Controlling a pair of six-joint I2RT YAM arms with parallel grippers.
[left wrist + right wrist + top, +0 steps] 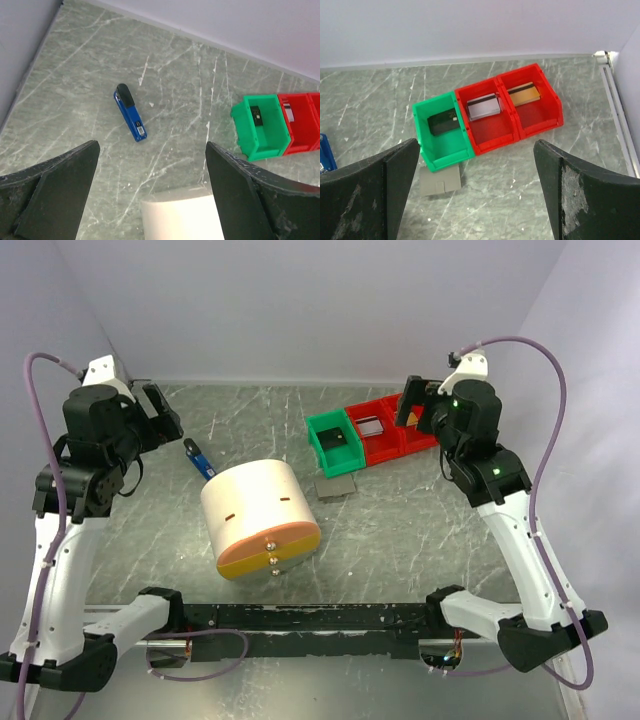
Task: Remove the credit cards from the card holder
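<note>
The grey card holder [336,487] lies flat and closed on the table just in front of the green tray [338,441]; it also shows in the right wrist view [440,181]. A black card [444,123] lies in the green tray, a silver card [483,106] in the middle red tray [490,122], an orange card [523,93] in the right red tray [532,102]. My left gripper [150,190] is open and empty, raised at the far left. My right gripper [475,192] is open and empty, raised over the right end of the trays.
A large cream cylinder with an orange end [260,517] lies on its side mid-table; its top shows in the left wrist view [182,217]. A small blue-and-black gadget [200,460] lies left of it, also seen from the left wrist [131,113]. White walls enclose the table.
</note>
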